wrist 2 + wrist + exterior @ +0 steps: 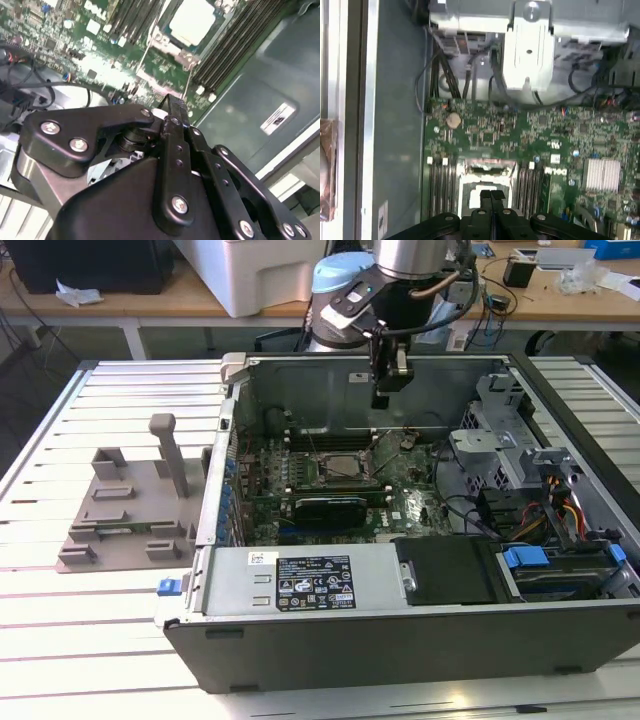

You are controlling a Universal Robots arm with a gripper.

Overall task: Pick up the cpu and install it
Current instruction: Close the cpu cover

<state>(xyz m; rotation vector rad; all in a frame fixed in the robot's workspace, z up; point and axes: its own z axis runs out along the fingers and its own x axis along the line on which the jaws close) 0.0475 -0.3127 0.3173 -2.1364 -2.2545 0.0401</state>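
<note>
Below the closed pincer (381, 400), well apart, lies the cpu (345, 468).

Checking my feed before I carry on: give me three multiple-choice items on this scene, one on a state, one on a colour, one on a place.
1. The black gripper above the open grey metal computer case is:
A. wide open
B. shut, holding nothing
C. shut on a cable

2. The stepped plastic fixture block beside the case is:
A. red
B. grey
C. yellow

3. The silver-grey square metal cpu lies:
A. on the fixture block
B. in the gripper
C. in the socket on the green motherboard

Answers:
1 B, since the fingertips meet with nothing between them in the first wrist view.
2 B, since it is plain grey in the exterior view.
3 C, since the socket frames it in the second wrist view.
</note>
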